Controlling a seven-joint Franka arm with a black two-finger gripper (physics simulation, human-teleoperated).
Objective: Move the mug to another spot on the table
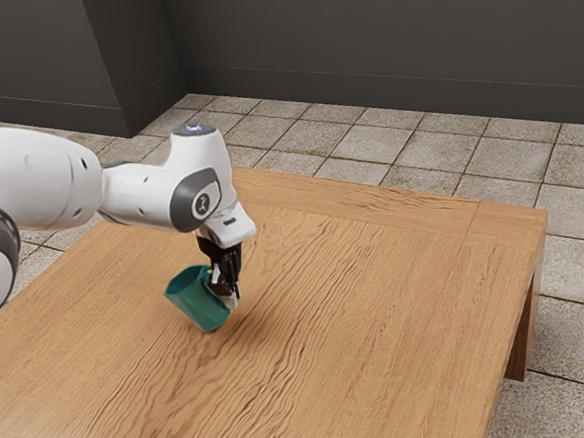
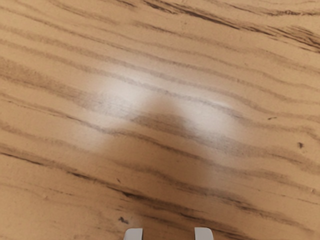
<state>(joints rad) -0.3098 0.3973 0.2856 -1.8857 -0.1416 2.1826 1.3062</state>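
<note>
A teal mug (image 1: 196, 297) hangs tilted just above the wooden table (image 1: 378, 303), its opening facing the exterior view's upper left. My black gripper (image 1: 224, 282) comes down from above and is shut on the mug's side nearest the exterior view's right. The mug casts a shadow on the wood right beneath it. In the wrist view two pale fingertips (image 2: 133, 234) stand apart over bare wood grain, and a soft shadow (image 2: 165, 130) lies ahead of them.
The table's right edge (image 1: 531, 262) drops to a tiled floor (image 1: 570, 179), and its far edge runs behind my arm. Broad bare wood stretches toward the exterior view's right and front. A dark wall (image 1: 359, 24) stands behind.
</note>
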